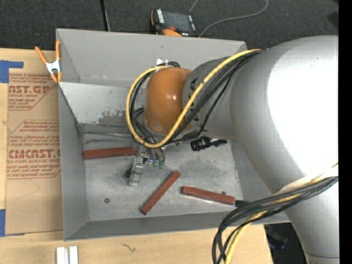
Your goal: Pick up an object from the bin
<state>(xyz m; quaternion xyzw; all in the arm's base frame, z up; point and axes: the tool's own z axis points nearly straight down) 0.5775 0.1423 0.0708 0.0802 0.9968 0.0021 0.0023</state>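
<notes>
My gripper (135,172) hangs low over the bin floor, left of centre, beneath the orange wrist cover. Just to its left, and slightly farther back, a reddish-brown flat stick (107,153) lies almost level. Its right end reaches close to the gripper. A second reddish-brown stick (160,192) lies slanted on the floor, just right of and nearer than the gripper. A third stick (208,195) of the same colour lies towards the front right. Nothing shows in the gripper.
The big grey arm with yellow and black cables covers the bin's right and back. A small black piece (207,143) sticks out under the arm near the middle. A tiny dark speck (107,200) lies on the floor at the front left.
</notes>
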